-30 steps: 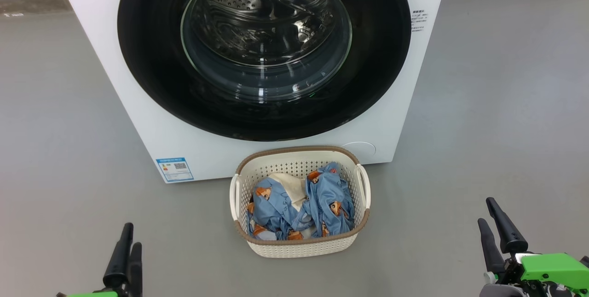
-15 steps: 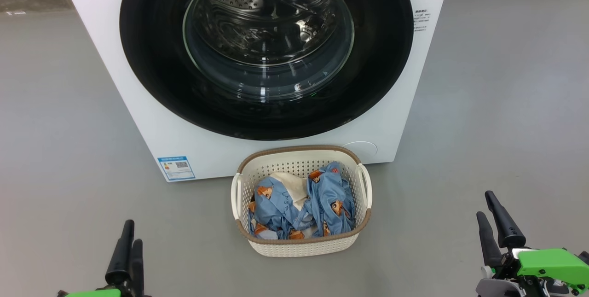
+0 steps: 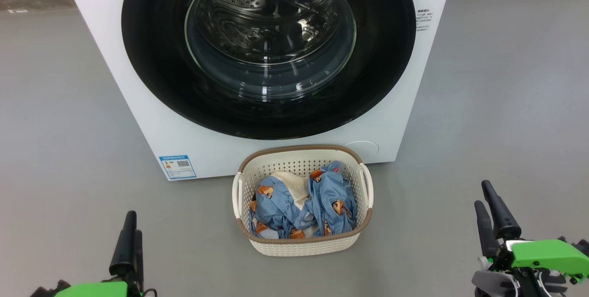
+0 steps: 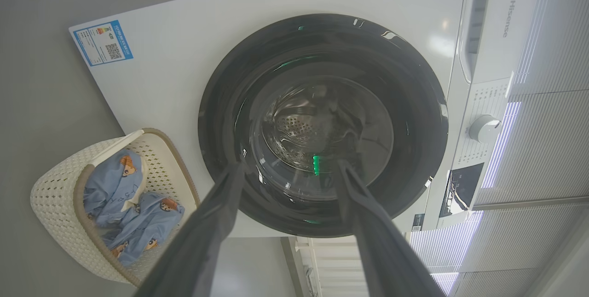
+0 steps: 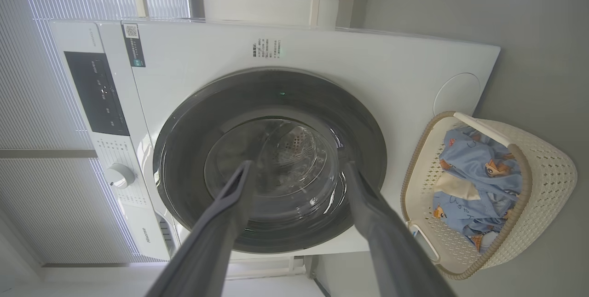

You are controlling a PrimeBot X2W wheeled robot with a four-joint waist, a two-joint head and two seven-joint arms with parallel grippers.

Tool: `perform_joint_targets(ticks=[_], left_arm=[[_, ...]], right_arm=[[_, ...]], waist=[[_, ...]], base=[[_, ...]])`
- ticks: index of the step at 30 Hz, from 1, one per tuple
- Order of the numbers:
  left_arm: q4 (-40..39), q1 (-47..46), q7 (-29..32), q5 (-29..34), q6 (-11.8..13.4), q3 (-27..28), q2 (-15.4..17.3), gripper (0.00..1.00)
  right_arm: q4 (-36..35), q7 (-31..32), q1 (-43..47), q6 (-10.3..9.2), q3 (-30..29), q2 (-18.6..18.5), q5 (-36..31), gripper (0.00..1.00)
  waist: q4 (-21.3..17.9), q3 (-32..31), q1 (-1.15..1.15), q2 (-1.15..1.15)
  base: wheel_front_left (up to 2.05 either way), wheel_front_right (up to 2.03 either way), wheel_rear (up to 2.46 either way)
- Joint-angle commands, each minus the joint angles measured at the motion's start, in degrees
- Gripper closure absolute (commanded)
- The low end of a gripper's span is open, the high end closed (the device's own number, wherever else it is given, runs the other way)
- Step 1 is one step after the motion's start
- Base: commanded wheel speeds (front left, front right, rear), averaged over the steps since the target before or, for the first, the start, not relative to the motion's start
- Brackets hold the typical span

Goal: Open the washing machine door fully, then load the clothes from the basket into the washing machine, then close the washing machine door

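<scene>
The white washing machine (image 3: 138,103) stands ahead with its door (image 3: 269,34) shut flush, black rim around clear glass and the steel drum behind it. The cream basket (image 3: 303,246) sits on the floor against the machine's front, holding the clothes (image 3: 322,200): blue printed pieces over a cream cloth. My left gripper (image 3: 134,223) is open and empty at the lower left, well short of the basket. My right gripper (image 3: 482,193) is open and empty at the lower right. In the left wrist view the open left gripper (image 4: 290,164) points at the door (image 4: 221,117). The right gripper (image 5: 298,164) faces the door (image 5: 184,149) too.
Grey floor (image 3: 497,117) spreads on both sides of the machine and basket. A blue label sticker (image 3: 177,166) marks the machine's lower left corner. The control panel with a knob (image 4: 483,128) sits at the machine's top. White slatted blinds (image 5: 27,117) lie beyond the machine.
Both grippers have crept forward, rising a little in the head view, the right more than the left. The camera has shifted slightly. Door, basket and clothes stay as they were.
</scene>
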Motion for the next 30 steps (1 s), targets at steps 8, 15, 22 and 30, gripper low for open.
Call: perform_joint_targets(ticks=[8, 15, 22, 30], left_arm=[[-2.22, -3.57, -2.02, 4.58, -0.17, -1.33, 2.55, 0.0], [-2.11, -4.01, -3.23, 10.02, -0.2, -1.99, 3.15, 0.0], [-2.28, -4.42, -4.41, 15.66, -0.23, -2.44, 3.27, 0.0], [-2.11, -4.73, -5.76, 22.81, -0.26, -3.03, 3.74, 0.0]], right_arm=[[-2.68, -1.9, -3.91, 0.15, 2.51, -1.61, -5.63, 0.0], [-3.06, -3.09, -4.41, 0.17, 4.23, -2.04, -9.21, 0.0], [-2.63, -4.27, -5.09, 0.18, 5.69, -2.82, -14.36, 0.0], [-1.79, -5.63, -6.21, 0.2, 7.31, -3.18, -22.23, 0.0]], waist=[[0.09, -0.07, -0.01, 0.0], [0.14, -0.2, -0.01, 0.0], [0.17, -0.3, -0.01, 0.0], [0.1, -0.46, -0.01, 0.0]], base=[[0.0, 0.0, 0.0], [0.0, 0.0, 0.0], [0.0, 0.0, 0.0], [0.0, 0.0, 0.0]])
